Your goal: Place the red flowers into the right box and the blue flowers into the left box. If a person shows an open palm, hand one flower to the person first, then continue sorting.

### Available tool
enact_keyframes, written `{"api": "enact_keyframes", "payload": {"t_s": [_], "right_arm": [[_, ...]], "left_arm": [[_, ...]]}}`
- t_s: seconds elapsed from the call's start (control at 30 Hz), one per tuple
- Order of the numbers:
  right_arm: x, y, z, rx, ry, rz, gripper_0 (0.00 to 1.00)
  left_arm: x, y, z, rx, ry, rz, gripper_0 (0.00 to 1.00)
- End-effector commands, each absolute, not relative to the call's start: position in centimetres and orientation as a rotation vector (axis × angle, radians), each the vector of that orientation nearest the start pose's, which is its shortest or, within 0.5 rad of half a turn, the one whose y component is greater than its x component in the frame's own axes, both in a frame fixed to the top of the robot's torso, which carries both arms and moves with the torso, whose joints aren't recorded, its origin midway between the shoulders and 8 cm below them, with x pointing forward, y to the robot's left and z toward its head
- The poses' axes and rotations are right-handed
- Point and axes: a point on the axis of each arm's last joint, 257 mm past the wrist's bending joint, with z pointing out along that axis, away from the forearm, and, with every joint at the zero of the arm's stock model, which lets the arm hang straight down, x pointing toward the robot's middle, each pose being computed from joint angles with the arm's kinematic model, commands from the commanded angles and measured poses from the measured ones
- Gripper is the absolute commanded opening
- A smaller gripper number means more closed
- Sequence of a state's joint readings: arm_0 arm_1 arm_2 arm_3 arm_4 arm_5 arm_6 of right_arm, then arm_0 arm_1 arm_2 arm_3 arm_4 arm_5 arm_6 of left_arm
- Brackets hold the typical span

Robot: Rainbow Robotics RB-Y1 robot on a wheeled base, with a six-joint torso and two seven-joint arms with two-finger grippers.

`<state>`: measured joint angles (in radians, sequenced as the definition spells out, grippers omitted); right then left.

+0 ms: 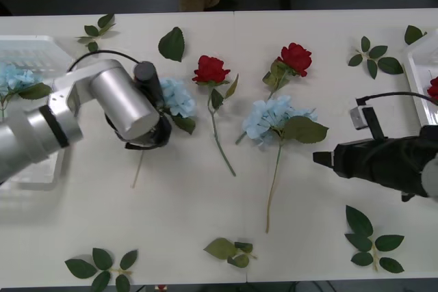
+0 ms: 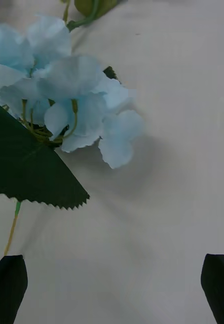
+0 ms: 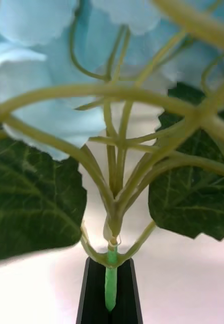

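The blue hydrangea (image 1: 179,98) lies on the tabletop (image 1: 205,203), its stem (image 3: 110,283) pinched between the left gripper's (image 1: 159,130) fingers just under the head. It should rise straight before swinging to the left box (image 1: 31,49), clear of the red rose (image 1: 211,70) beside it. The right gripper (image 2: 112,288), fingers wide, hovers near a second hydrangea (image 2: 66,96).

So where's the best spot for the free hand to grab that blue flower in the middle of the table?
Probably the bare stem of the middle blue flower, from above, fingers across it. It lies flat and thin below the broad leaf, and the right hand, open, is beside it.
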<state>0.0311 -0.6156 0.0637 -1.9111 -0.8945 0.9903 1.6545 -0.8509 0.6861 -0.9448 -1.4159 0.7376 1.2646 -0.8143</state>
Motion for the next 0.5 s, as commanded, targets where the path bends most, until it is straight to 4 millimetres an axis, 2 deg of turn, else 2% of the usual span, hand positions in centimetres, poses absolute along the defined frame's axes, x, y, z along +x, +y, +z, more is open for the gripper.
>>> {"api": "enact_keyframes", "payload": {"t_s": [0.03,0.07,0.23,0.27,0.33,0.37,0.43,0.47,0.5], "right_arm": [[44.1,-17.8,-29.0,-0.346,2.296,0.459,1.0],[44.2,-17.3,-29.0,-0.348,2.294,0.457,1.0],[44.1,-14.6,-29.8,-0.353,2.305,0.449,1.0],[44.1,-14.3,-29.9,-0.349,2.308,0.45,1.0],[44.4,-13.3,-29.7,-0.342,2.301,0.446,1.0],[44.4,-13.1,-29.7,-0.339,2.299,0.444,1.0],[45.0,-12.4,-29.3,-0.325,2.286,0.437,1.0],[45.1,-12.3,-29.2,-0.322,2.284,0.435,1.0],[45.4,-12.1,-29.0,-0.313,2.277,0.431,1.0]], "left_arm": [[52.6,29.1,-24.1,0.074,2.717,0.21,0.0],[52.4,30.4,-23.4,0.06,2.725,0.223,0.0],[50.3,40.2,-17.0,-0.08,2.773,0.293,0.0],[50.1,41.1,-16.4,-0.101,2.777,0.294,0.0],[49.3,44.7,-13.6,-0.165,2.78,0.307,0.0],[49.2,45.5,-13.0,-0.18,2.776,0.308,0.0],[49.3,48.6,-10.9,-0.265,2.737,0.29,0.0],[49.5,49.3,-10.6,-0.287,2.723,0.278,0.0],[49.8,50.8,-10.1,-0.332,2.69,0.251,0.0]]}}
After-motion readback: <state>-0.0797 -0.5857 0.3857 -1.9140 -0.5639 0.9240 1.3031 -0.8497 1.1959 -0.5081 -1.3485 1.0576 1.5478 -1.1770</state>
